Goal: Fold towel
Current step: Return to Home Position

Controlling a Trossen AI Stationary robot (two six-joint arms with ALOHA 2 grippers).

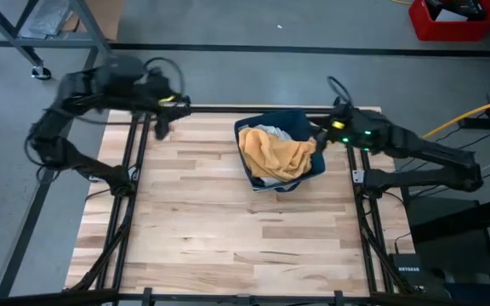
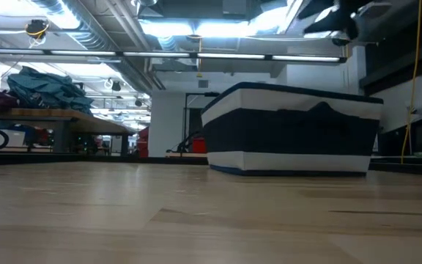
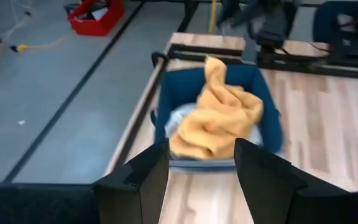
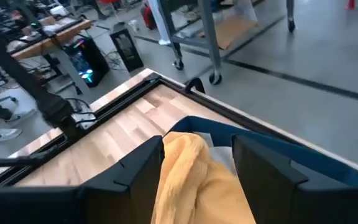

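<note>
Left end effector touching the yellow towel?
Apart. High view shows bare table between the left end effector and the yellow towel, which lies in the blue organizer.

Down at table height, the pale wooden table (image 2: 196, 220) fills the lower half of my sight. The laundry organizer (image 2: 291, 132) stands on it right of centre, toward the far side. Its walls are dark, with one white band along the top and another along the bottom, and its inside is hidden from here. A dark part of my right arm (image 2: 333, 22) hangs above it. Beyond, a teal heap of cloth (image 2: 46, 88) lies on a bench (image 2: 50, 114) at the left, and a yellow cable (image 2: 417, 59) drops down the right side.
</note>
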